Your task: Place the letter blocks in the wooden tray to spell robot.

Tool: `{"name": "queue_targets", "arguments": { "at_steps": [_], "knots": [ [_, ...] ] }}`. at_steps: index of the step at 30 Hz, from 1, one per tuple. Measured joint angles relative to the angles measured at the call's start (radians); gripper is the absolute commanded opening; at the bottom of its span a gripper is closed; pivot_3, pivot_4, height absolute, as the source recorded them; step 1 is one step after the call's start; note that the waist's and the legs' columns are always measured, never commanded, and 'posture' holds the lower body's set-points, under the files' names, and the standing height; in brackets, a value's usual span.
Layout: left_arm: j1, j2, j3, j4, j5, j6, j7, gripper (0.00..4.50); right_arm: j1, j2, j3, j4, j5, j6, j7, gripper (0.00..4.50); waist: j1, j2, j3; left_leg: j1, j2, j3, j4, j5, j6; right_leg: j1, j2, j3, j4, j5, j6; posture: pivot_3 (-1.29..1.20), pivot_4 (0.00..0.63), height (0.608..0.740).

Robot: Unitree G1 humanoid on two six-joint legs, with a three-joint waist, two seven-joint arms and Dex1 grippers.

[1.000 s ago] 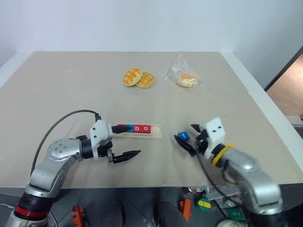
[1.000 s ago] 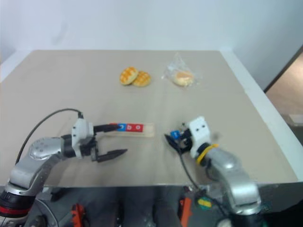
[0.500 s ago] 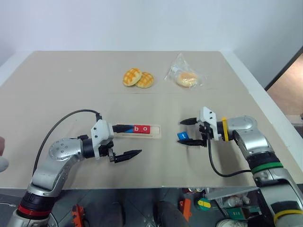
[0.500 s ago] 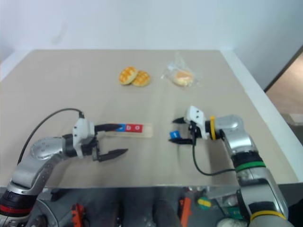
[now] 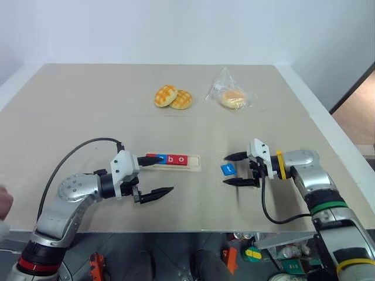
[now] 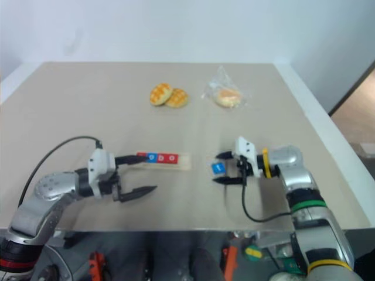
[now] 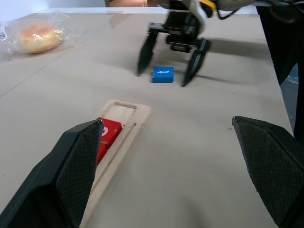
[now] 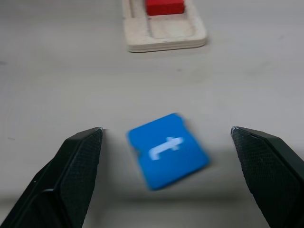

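A long wooden tray (image 5: 174, 161) lies on the table (image 5: 88, 111), a little to the left of the middle. In it sit letter blocks in a row: a red one (image 5: 151, 157) partly hidden at the 9 o'clock end, then a blue one (image 5: 160, 158), then a red b (image 5: 170, 159), then a red o (image 5: 181, 159). The tray's slot at the 3 o'clock end is bare wood. The blue t block (image 5: 228, 170) lies flat on the table at 3 o'clock from the tray, apart from it. The right gripper (image 5: 237, 169) points at the t block with its two fingers spread wide, one on each side of the block, and not touching it. The left gripper (image 5: 157, 174) is also spread wide. Its far finger (image 5: 153, 158) lies over the 9 o'clock end of the tray, and its near finger (image 5: 158, 192) sits on the near side of the tray, at about 6 o'clock from it. Far back on the table, at 12 o'clock from the tray, are two round buns (image 5: 172, 97) touching each other. A bun in a clear bag (image 5: 229, 95) lies to their right, at about 1 o'clock from the tray.
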Motion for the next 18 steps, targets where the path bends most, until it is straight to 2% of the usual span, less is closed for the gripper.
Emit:
{"name": "queue_targets", "arguments": {
  "at_steps": [3,5,8,9,15,17,18],
  "knots": [
    [-0.001,0.000,0.000,0.000,0.000,0.000,0.000,4.50,0.010,-0.001,-0.004,-0.023,0.010,0.026,0.000,4.22,0.000,0.000,0.000,0.000,0.000,0.001,0.000,0.000,0.000,0.000,0.000,0.000,0.000,0.000,0.000,0.00,0.150,0.740],
    [-0.012,0.000,0.000,0.001,0.001,0.000,-0.002,4.50,0.088,-0.012,-0.027,-0.165,0.040,0.146,-0.029,4.22,0.000,0.000,0.000,0.000,0.000,0.000,0.000,0.000,0.000,0.000,0.000,0.000,0.000,0.000,0.000,0.00,0.150,0.740],
    [-0.016,0.000,0.000,0.004,0.003,0.000,-0.003,4.50,0.141,-0.015,-0.042,-0.236,0.056,0.178,-0.053,4.22,0.000,0.000,0.000,0.001,0.000,0.000,0.000,0.000,0.000,0.000,0.001,0.000,0.000,-0.002,0.004,0.00,0.150,0.740],
    [-0.017,0.000,0.000,0.005,0.004,0.000,-0.003,4.50,0.149,-0.016,-0.046,-0.247,0.057,0.185,-0.057,3.96,0.000,0.000,0.000,0.001,0.000,0.000,0.000,0.000,0.000,0.000,0.001,0.000,0.000,-0.002,0.004,0.00,0.150,0.740],
    [-0.048,-0.008,-0.004,0.045,0.008,-0.003,-0.008,4.50,0.267,-0.027,-0.082,-0.431,0.077,0.279,-0.136,3.95,0.000,0.000,-0.001,0.001,0.000,0.000,0.000,0.000,0.000,0.000,0.001,0.000,0.000,-0.002,0.004,0.00,0.150,0.740],
    [-0.052,-0.011,-0.005,0.050,0.007,-0.004,-0.012,4.50,0.276,-0.027,-0.086,-0.447,0.076,0.287,-0.149,3.56,0.000,0.000,-0.001,0.000,0.000,0.000,0.000,0.000,0.000,0.000,0.001,0.000,0.000,-0.003,0.004,0.00,0.150,0.740],
    [-0.056,-0.015,-0.005,0.050,0.004,-0.004,-0.021,4.50,0.279,-0.027,-0.088,-0.454,0.076,0.294,-0.160,3.13,0.000,0.000,-0.001,0.000,0.000,0.000,0.000,0.000,0.000,0.000,0.000,0.000,0.000,-0.003,0.004,0.00,0.150,0.740]
  ]
}}
